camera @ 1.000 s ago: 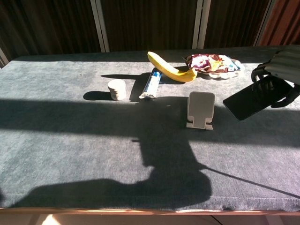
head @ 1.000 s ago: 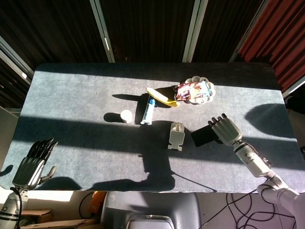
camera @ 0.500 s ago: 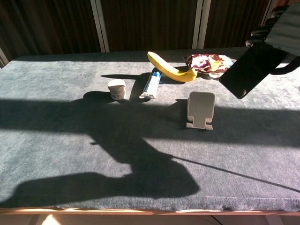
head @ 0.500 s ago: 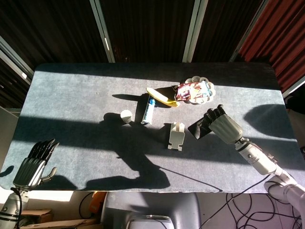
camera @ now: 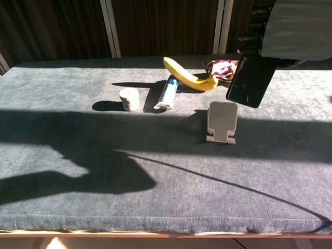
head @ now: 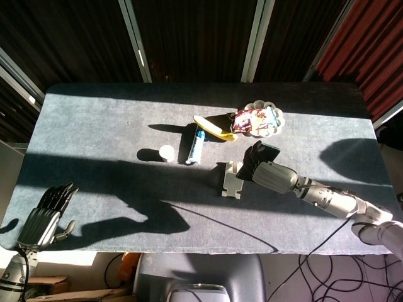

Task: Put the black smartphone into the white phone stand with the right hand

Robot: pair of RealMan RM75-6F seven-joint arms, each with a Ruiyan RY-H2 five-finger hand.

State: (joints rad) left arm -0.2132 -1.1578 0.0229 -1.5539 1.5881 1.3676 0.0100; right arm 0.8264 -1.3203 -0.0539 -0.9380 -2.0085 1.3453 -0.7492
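right hand point(camera: 290, 31) grips black smartphone point(camera: 249, 80) by its top end, airborne | phone long axis near upright, slight tilt, lower end hanging just above and right of white phone stand point(camera: 222, 122), not touching | judged: needs to go left and down | left hand point(head: 44, 214) idle at table's near-left edge, fingers loosely apart, holding nothing

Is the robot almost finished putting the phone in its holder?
Partly. Done: the right hand holds the black smartphone off the grey table. In hand: the phone hangs tilted just above the white phone stand. Left: lowering it in, since the stand's cradle is empty.
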